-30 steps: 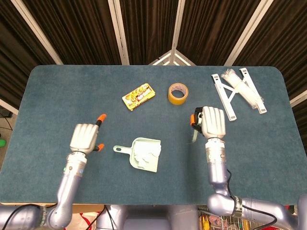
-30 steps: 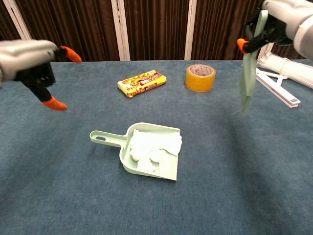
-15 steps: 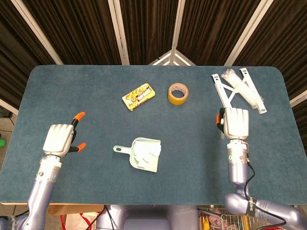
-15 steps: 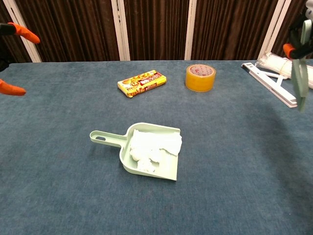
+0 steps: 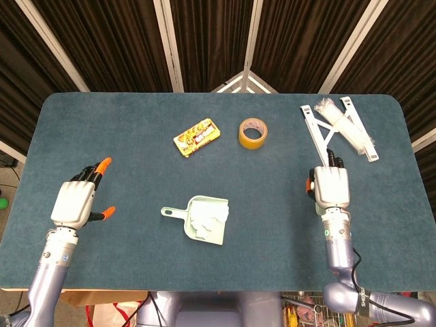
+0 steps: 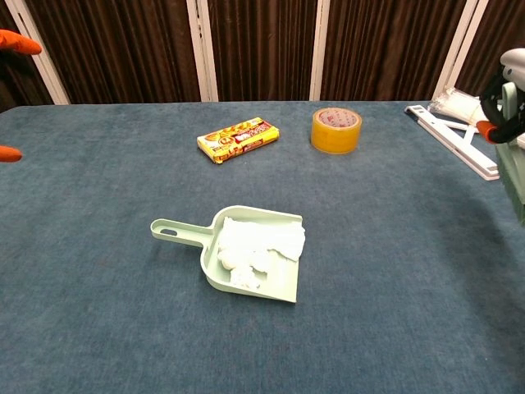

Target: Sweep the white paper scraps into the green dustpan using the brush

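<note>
The green dustpan [image 5: 201, 220] [image 6: 246, 250] lies in the middle of the table, handle to the left. White paper scraps [image 5: 208, 219] [image 6: 256, 246] are piled inside it. My right hand [image 5: 330, 187] [image 6: 505, 90] is at the right side of the table, well away from the pan, and grips the pale green brush [image 6: 514, 164], which hangs down at the chest view's right edge. In the head view the brush is hidden under the hand. My left hand [image 5: 76, 202] hovers at the table's left side, fingers spread and holding nothing; only its orange fingertips [image 6: 18, 42] show in the chest view.
A yellow snack box [image 5: 197, 137] [image 6: 238, 139] and a roll of yellow tape [image 5: 252, 132] [image 6: 335, 129] lie behind the dustpan. A white folding rack [image 5: 337, 131] [image 6: 459, 126] sits at the far right corner, just beyond my right hand.
Both hands have drawn outward from the dustpan: the left to the table's left side, the right with the brush to the right and nearer the front. The dustpan and scraps stayed put.
</note>
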{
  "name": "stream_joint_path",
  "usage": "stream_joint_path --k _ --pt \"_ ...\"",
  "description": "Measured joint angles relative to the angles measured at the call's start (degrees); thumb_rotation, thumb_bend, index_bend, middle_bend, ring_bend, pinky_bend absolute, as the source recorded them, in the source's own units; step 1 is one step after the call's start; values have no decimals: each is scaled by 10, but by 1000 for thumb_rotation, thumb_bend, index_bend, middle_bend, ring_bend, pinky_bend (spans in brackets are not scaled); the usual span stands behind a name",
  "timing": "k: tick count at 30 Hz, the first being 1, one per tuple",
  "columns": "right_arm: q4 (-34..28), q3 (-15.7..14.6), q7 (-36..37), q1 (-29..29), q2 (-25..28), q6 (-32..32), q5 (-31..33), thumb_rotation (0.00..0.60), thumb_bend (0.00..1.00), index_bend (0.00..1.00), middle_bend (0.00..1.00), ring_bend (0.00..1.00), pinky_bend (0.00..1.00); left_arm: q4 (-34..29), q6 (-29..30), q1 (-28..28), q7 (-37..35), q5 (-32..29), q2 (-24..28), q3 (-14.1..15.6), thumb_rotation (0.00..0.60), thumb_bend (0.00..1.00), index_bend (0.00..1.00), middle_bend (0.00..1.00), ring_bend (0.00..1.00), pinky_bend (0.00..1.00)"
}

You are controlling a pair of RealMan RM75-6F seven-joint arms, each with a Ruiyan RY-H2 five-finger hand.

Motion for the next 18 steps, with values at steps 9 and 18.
stream_joint_path --k 9,18 --pt "-49 7 15 -4 8 -6 9 600 244 0 0 0 71 -6 8 17 -16 29 6 8 600 0 0 0 40 160" --pt "-92 22 17 0 19 2 11 600 243 0 0 0 71 -15 12 28 -27 40 16 6 600 0 0 0 39 160"
